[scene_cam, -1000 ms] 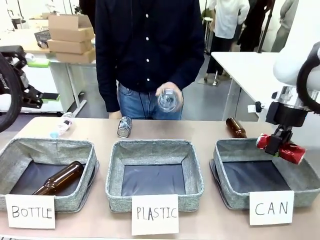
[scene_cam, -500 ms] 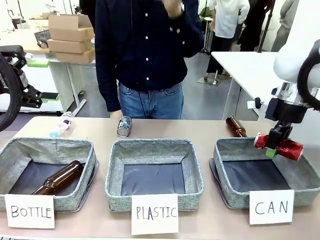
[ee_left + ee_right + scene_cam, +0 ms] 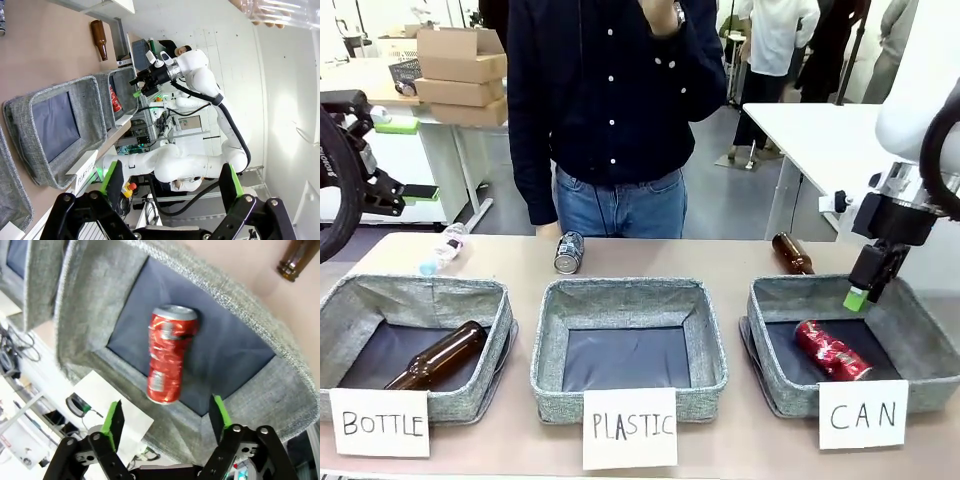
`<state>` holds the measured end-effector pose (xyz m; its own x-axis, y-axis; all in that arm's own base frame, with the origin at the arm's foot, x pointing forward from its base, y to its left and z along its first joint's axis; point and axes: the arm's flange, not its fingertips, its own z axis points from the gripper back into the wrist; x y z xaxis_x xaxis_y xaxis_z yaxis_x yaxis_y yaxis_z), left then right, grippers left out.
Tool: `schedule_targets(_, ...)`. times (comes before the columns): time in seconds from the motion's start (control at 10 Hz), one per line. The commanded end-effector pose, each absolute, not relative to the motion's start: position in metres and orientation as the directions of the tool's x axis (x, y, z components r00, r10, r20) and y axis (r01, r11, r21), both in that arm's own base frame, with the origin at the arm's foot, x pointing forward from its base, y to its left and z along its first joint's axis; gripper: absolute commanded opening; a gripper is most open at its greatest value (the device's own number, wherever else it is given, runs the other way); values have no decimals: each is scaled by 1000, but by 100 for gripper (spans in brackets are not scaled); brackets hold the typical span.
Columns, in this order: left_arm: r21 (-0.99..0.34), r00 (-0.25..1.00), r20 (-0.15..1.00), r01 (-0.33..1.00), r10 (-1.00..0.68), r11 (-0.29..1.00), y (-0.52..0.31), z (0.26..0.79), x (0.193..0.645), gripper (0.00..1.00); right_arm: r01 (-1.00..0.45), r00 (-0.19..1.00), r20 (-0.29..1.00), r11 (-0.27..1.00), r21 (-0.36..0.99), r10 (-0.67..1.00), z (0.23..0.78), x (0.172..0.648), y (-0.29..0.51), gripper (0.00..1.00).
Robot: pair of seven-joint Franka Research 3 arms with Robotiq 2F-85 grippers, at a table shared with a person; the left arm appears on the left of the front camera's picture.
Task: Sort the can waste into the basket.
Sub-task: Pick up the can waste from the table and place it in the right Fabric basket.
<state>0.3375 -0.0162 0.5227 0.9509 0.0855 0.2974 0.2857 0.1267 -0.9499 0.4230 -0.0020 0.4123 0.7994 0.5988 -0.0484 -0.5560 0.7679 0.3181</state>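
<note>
My R gripper (image 3: 867,288) is wide open, empty, just above the CAN basket (image 3: 772,392) w/ the red can (image 3: 832,350) lying inside. L gripper (image 3: 171,175) wide too. The blue can (image 3: 568,252) lies on the table (image 3: 720,262) behind the PLASTIC basket (image 3: 548,375).

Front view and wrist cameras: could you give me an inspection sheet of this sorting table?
Surface: tan table, no spills seen.
Job's things: red can lies inside the CAN basket; blue-silver can lies on the table behind the PLASTIC basket.
Clutter: brown bottle in the BOTTLE basket; second brown bottle behind the CAN basket; clear plastic bottle far left.
Claws: right claw open, empty, above the CAN basket; left claw open, empty.
Cables: black cable along the right arm.
Surroundings: person across the table; cardboard boxes behind.
</note>
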Motion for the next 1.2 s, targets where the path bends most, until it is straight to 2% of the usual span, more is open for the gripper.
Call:
schedule_targets(0.0, -946, 944, 317, 308, 91, 100, -18, 524, 339, 100, -563, 801, 8, 749, 349, 599, 417, 425, -3, 100)
schedule_targets(0.1, -946, 944, 317, 308, 91, 100, -18, 524, 339, 100, -542, 818, 40, 747, 385, 573, 419, 428, -5, 100)
schedule_targets(0.2, -946, 944, 317, 308, 91, 100, -18, 524, 339, 100, -510, 852, 180, 704, 494, 491, 431, 430, -9, 100)
schedule_targets(0.3, -946, 944, 317, 308, 91, 100, -18, 524, 339, 100, -431, 880, 473, 478, 766, 36, 462, 433, -11, 100)
schedule_targets(0.4, -946, 944, 317, 308, 91, 100, -18, 524, 339, 100, -496, 865, 499, 64, 866, -50, 484, 420, -17, 100)
schedule_targets(0.5, -946, 944, 317, 308, 91, 100, -18, 524, 339, 100, -508, 861, 497, -203, 837, -105, 494, 409, -25, 100)
schedule_targets(0.6, -946, 944, 317, 308, 91, 100, -18, 524, 339, 100, -532, 847, 499, -305, 790, -186, 497, 405, -30, 100)
schedule_targets(0.7, -946, 944, 317, 308, 91, 100, -18, 524, 339, 100, -515, 841, 404, -306, 801, -359, 495, 407, -35, 100)
schedule_targets(0.8, -946, 944, 317, 308, 91, 100, -18, 524, 339, 100, -418, 905, 322, 440, 795, 277, 509, 411, -22, 100)
schedule_targets(1.1, -946, 944, 317, 308, 91, 100, -18, 524, 339, 100, -418, 905, 322, 440, 795, 277, 509, 411, -22, 100)
